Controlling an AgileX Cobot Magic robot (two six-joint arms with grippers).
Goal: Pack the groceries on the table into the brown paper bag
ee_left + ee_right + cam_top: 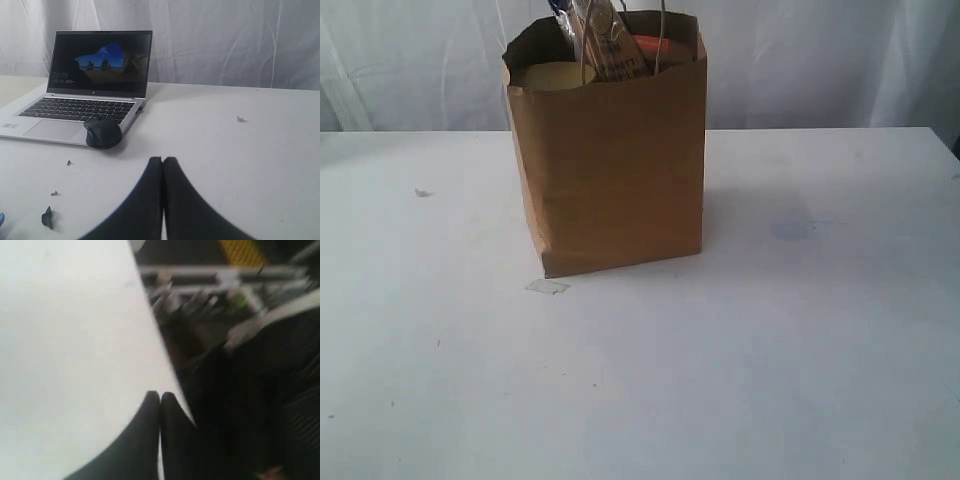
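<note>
The brown paper bag [610, 160] stands upright on the white table [800, 330], toward the back. Groceries show at its open top: an olive-yellow jar lid [552, 76], a spaghetti packet [607, 45] sticking up, and an orange-labelled pouch [655, 47]. Neither arm appears in the exterior view. My left gripper [163, 160] is shut and empty above bare tabletop. My right gripper [160, 395] is shut and empty at the table's edge [161, 345]; that view is blurred.
An open laptop [82, 82] and a black mouse [103, 132] sit on the table in the left wrist view, with small dark bits [47, 217] near them. A scrap of tape [547, 287] lies before the bag. Beyond the table edge is dark clutter [240, 340].
</note>
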